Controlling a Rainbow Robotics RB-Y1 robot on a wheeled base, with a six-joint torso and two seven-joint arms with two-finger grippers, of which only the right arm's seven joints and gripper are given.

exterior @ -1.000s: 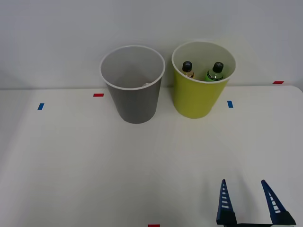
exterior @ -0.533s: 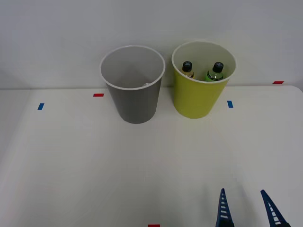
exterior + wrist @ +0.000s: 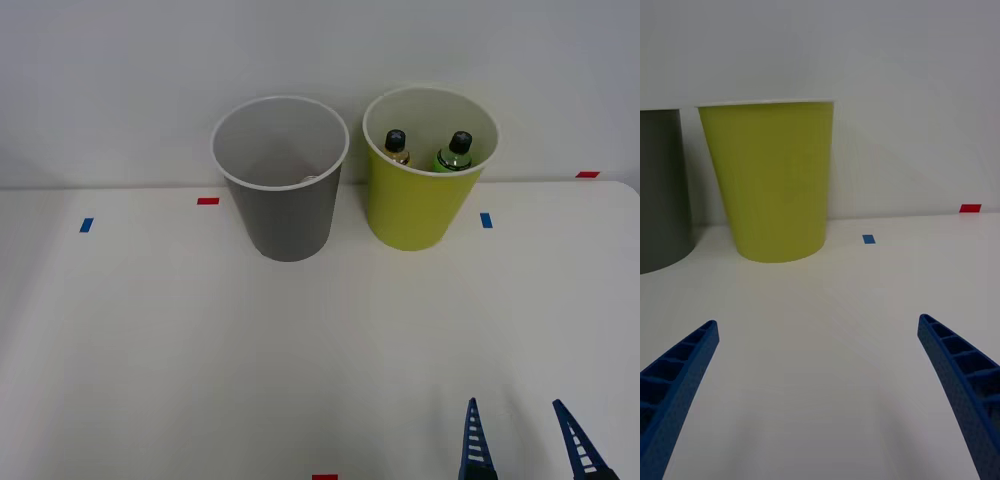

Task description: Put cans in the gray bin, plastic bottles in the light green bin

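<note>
A: Where do we see the bins?

B: Both stand upright near the far edge of the white desk (image 3: 150, 340), by the wall. We see the gray bin (image 3: 286, 205) just beside the light green bin (image 3: 420, 205), the green one nearer the desk's right edge. We cannot tell if the two touch.

A: And the plastic bottles?

B: We spot both inside the light green bin: the yellow bottle (image 3: 397, 147) and the green bottle (image 3: 457, 152), black caps up, side by side.

A: What of our right tool?

B: The right tool (image 3: 523, 445) sits at the near edge, toward the right corner, well apart from the bins. Its blue ribbed fingers (image 3: 677, 379) are spread wide with nothing between them but bare desk.

A: Anything else?

B: We see small red and blue tape marks on the desk, one blue mark (image 3: 486, 220) just right of the green bin.
</note>
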